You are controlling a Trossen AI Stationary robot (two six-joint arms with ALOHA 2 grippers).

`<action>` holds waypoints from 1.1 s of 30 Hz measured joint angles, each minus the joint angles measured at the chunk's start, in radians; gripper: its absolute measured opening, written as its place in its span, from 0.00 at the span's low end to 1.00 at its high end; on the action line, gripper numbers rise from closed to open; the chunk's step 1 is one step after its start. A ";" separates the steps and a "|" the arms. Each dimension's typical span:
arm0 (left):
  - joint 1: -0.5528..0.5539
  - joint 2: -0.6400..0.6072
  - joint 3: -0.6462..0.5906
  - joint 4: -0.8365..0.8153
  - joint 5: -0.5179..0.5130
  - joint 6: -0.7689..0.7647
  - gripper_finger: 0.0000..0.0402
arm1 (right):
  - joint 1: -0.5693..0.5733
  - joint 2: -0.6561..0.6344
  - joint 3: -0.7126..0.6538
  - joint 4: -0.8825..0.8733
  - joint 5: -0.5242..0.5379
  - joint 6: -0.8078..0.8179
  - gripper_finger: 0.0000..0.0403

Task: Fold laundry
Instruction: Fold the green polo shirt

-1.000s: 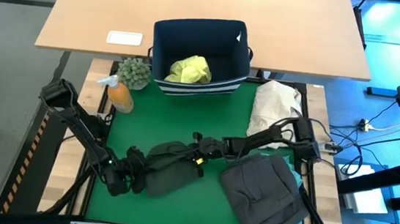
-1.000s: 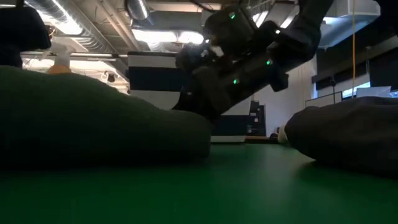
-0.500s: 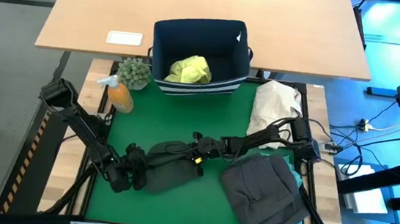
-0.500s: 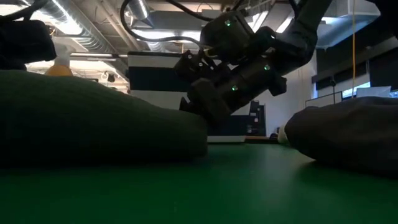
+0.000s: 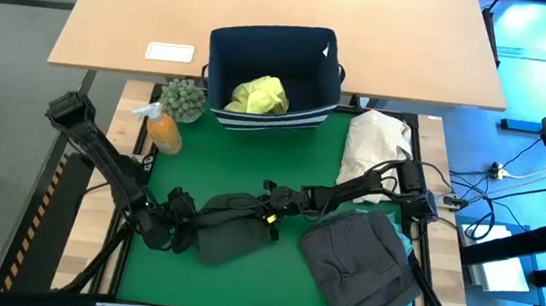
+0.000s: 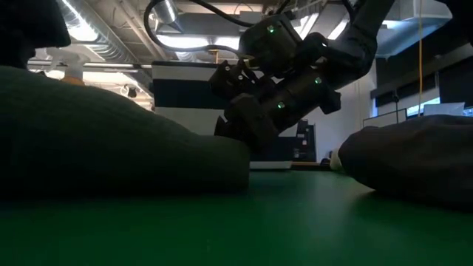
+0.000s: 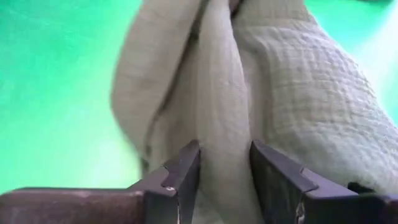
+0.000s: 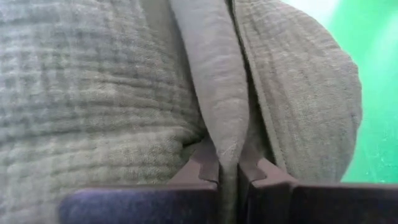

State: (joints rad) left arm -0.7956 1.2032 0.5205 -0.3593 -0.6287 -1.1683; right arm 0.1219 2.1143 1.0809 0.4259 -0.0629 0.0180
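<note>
Green matting covers the counter (image 5: pixel 242 160) where both dark arms work, with a pale wooden desk (image 5: pixel 415 36) beyond it and, in the low view, a ceiling of strip lights and ducts.

Largest of the laundry is a charcoal grey garment (image 5: pixel 358 262), folded into a rough square at the counter's right front, lying on a turquoise cloth (image 5: pixel 406 248) that shows only as an edge beside it. A cream-beige cloth bundle (image 5: pixel 376 143) sits behind them. Near the middle front lies the dark olive crinkled garment (image 5: pixel 231 227), bunched into a long soft mound; in the wrist views its weave is a fine puckered gauze with deep folds.

Left tool (image 5: pixel 177 226) is at the mound's left end, its fingers (image 7: pixel 186 165) parted with a fold of the olive fabric standing between them, not pinched tight. Right tool (image 5: pixel 269 211) is at the mound's right upper edge, its fingers (image 8: pixel 205 168) closed on a thin ridge of the same cloth.

Behind, a navy fabric bin with a striped base (image 5: pixel 223 68) holds a crumpled bright yellow-green shirt (image 5: pixel 259 94). To its left stand a small round green plant (image 5: pixel 184 98) and an orange bottle with a white spray top (image 5: pixel 162 129). A white card (image 5: pixel 170 52) lies on the desk; no writing is legible on it.
</note>
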 joint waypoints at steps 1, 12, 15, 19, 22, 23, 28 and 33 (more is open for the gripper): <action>0.000 -0.020 0.000 -0.022 -0.009 0.000 0.33 | 0.000 0.000 0.000 0.000 -0.001 -0.001 0.01; 0.001 -0.169 0.000 -0.112 -0.120 0.082 0.33 | 0.001 0.001 0.000 0.000 -0.009 -0.024 0.02; 0.001 -0.208 0.000 -0.087 -0.199 0.088 0.33 | 0.001 0.001 0.000 0.000 -0.009 -0.024 0.02; 0.001 -0.200 0.000 0.092 -0.227 0.261 0.33 | 0.001 0.002 0.000 0.000 -0.009 -0.024 0.02; 0.006 -0.152 0.001 0.220 -0.221 0.364 0.33 | 0.001 0.002 0.000 0.000 -0.009 -0.024 0.03; 0.009 -0.132 0.001 0.251 -0.218 0.381 0.33 | 0.002 0.002 0.000 0.001 -0.009 -0.024 0.03; 0.032 -0.008 0.001 0.270 -0.174 0.351 0.33 | 0.002 0.002 -0.001 0.022 -0.009 -0.023 0.03; 0.057 0.106 0.001 0.269 -0.099 0.267 0.33 | 0.003 -0.030 -0.004 0.008 0.009 -0.025 0.04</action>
State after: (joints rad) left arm -0.7386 1.3095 0.5217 -0.0908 -0.7278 -0.9017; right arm 0.1249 2.0845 1.0771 0.4337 -0.0543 -0.0071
